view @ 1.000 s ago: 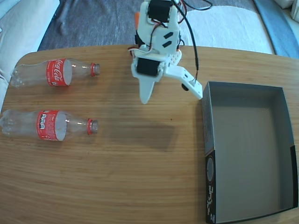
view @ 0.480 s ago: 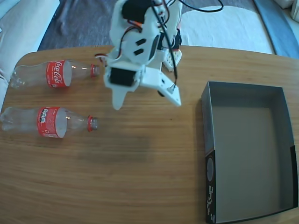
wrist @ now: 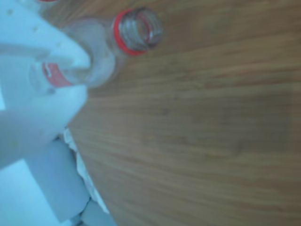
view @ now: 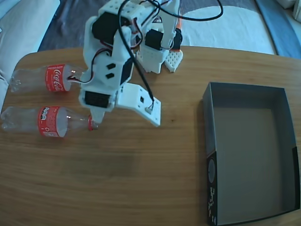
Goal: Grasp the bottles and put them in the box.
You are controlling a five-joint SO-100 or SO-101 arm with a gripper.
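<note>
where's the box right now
In the fixed view the box sits open at the right end of the wooden table, with nothing in it, well apart from both bottles on the left.

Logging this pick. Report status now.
Tool open, over the near Coca-Cola bottle's neck, nothing gripped. Far Coca-Cola bottle lying on the table. Box holds nothing. No obstruction seen.

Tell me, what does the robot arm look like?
The arm is made of white plastic pieces with black motor blocks set inside. Black cables loop along it, plus thin red and white wires. Its gripper has a pointed white finger and a flat one. An orange part sits near the base.
</note>
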